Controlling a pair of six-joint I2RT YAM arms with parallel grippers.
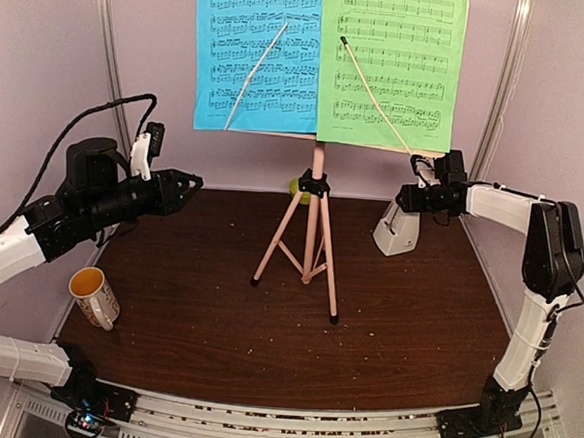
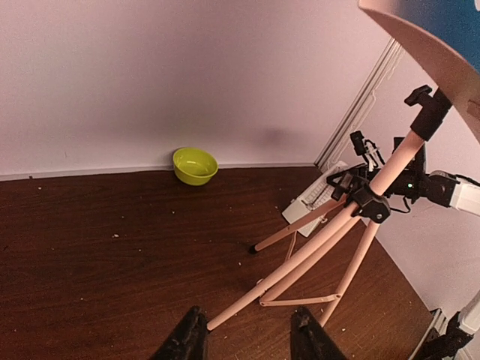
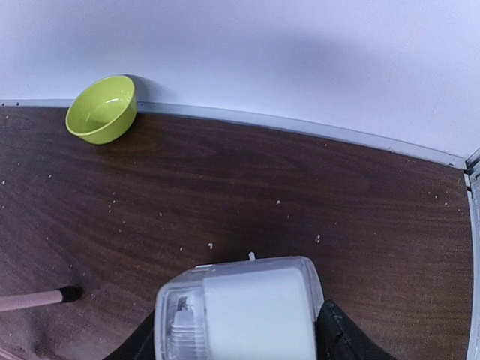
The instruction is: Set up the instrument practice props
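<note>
The pink music stand (image 1: 313, 231) stands on its tripod legs at the middle of the table. It holds the blue sheet (image 1: 253, 56) and the green sheet (image 1: 393, 66) side by side, each under a thin arm. The white metronome (image 1: 395, 232) stands upright to the right of the stand. My right gripper (image 1: 406, 197) is shut on its top; in the right wrist view the fingers press both sides of the metronome (image 3: 247, 311). My left gripper (image 1: 189, 184) is open and empty, held in the air left of the stand. The left wrist view shows the stand's legs (image 2: 315, 244).
A white mug (image 1: 94, 295) with an orange lining stands at the near left. A lime-green bowl (image 3: 101, 109) sits against the back wall behind the stand, and it also shows in the left wrist view (image 2: 195, 165). Walls close in on the back and both sides.
</note>
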